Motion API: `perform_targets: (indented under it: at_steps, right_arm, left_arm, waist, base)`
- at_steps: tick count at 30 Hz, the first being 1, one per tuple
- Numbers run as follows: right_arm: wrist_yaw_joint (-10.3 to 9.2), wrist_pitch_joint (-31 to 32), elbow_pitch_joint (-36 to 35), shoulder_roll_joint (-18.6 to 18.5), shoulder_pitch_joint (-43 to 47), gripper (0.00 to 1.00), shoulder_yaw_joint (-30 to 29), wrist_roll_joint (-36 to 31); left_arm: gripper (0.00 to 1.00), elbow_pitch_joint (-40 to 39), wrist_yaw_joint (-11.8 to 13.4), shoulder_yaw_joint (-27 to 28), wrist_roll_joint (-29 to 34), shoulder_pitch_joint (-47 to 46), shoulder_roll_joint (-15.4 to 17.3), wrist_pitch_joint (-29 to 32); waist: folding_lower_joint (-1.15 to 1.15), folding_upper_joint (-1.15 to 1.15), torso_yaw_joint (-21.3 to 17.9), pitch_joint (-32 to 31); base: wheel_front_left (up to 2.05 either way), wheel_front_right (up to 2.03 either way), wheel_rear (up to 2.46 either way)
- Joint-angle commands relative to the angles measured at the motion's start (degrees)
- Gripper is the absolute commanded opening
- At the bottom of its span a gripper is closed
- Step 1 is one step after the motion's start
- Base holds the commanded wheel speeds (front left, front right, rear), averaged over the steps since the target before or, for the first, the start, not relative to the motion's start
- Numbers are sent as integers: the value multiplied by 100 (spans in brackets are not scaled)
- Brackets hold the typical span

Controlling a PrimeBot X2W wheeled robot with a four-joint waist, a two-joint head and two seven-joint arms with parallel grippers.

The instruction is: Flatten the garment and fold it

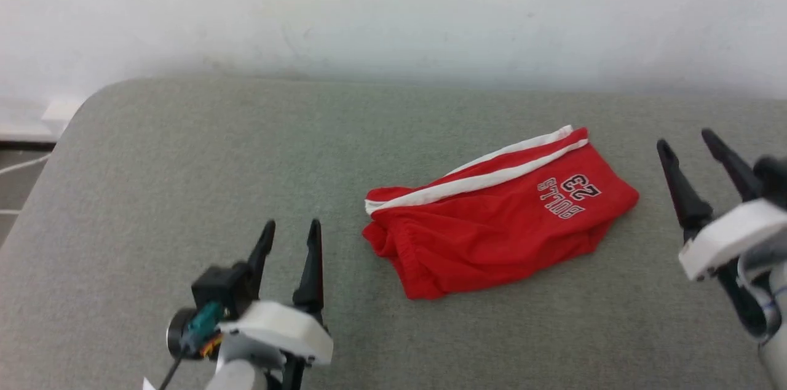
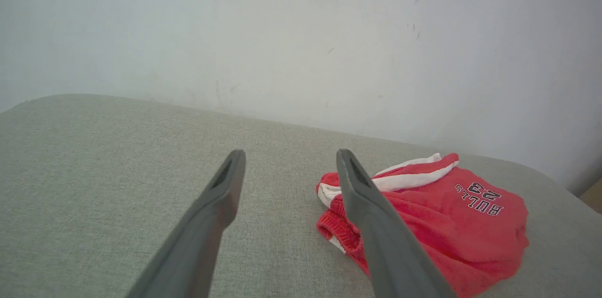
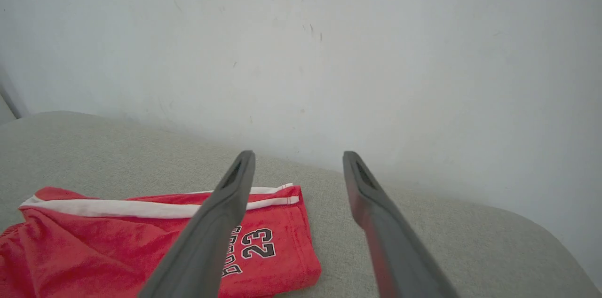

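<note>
Left claw and right claw hover with fingers apart, flanking the rumpled red garment.

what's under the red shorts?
The shorts lie bunched on the grey padded surface, which shows all round them. Anything directly beneath the cloth is covered.

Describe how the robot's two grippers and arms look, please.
The left gripper and the right gripper each have two long, dark, tapering fingers on a white mount. The left mount carries a black block with a teal connector and a thin dark cable. The left forearm and right forearm are pale.
</note>
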Motion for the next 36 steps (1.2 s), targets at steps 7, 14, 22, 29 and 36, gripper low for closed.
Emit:
perform_targets:
  at_steps: [7, 14, 22, 29, 36]
  right_arm:
    - [-12, -255, -995, 982, 1327, 100, -1301, -811]
    - [-12, -155, -2248, 1956, 2171, 100, -1934, -1562]
    - [-12, 268, -2958, 2119, 2343, 100, -1912, -1718]
    - [-12, 332, -3052, 2163, 2350, 100, -1906, -1678]
    - [-12, 262, -2980, 2211, 2274, 100, -1866, -1648]
  left_arm:
    - [100, -34, 14, -129, 168, 681, -64, -30]
    - [100, 87, -80, -461, 105, 672, -230, 404]
    - [100, 410, -36, -642, -7, 115, -380, 1290]
    - [100, 711, 246, -559, 7, -276, -394, 1661]
    - [100, 1019, 528, -564, 39, -395, -328, 2139]
  waist:
    - [1, -1, -311, -111]
    - [1, -1, -543, 127]
    - [1, -1, -880, 439]
    - [1, -1, -1053, 668]
    - [1, -1, -1118, 847]
  base:
    - [0, 0, 0]
    - [0, 0, 0]
    - [0, 0, 0]
    - [0, 0, 0]
    - [0, 0, 0]
